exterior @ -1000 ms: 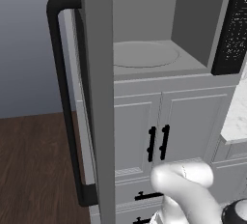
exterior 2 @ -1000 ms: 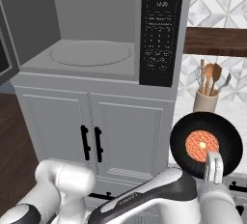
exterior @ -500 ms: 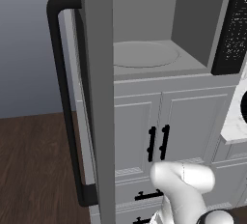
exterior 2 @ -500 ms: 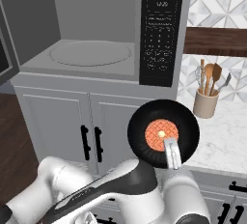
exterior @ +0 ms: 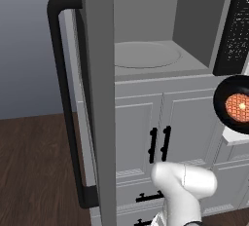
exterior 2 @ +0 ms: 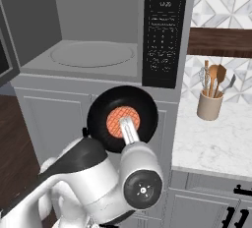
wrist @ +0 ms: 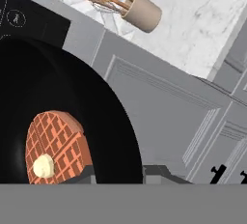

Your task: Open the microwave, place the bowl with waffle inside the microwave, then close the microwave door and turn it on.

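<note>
The microwave (exterior 2: 93, 55) stands open, its grey interior and round turntable (exterior: 146, 54) bare. The microwave door (exterior: 97, 98) is swung out to the left, edge-on, with its black bar handle (exterior: 65, 98) sticking out to the left. My gripper (exterior 2: 129, 131) is shut on the near rim of the bowl with waffle (exterior 2: 123, 119), a black bowl tilted toward the camera with the orange waffle (wrist: 55, 143) at its centre. The bowl hangs in front of the microwave's lower edge, just below the black button panel (exterior 2: 165, 30). It also shows as the bowl (exterior: 237, 105) at the right edge of the left base view.
A beige utensil holder (exterior 2: 210, 105) with wooden spoons stands on the marble counter (exterior 2: 216, 143) to the right. White cabinet doors (exterior: 160, 122) with short black handles lie under the microwave. Dark wood floor (exterior: 34, 171) is at the left.
The gripper has carried the bowl leftward and up, from above the counter to the front of the microwave below the button panel. The door has not moved.
</note>
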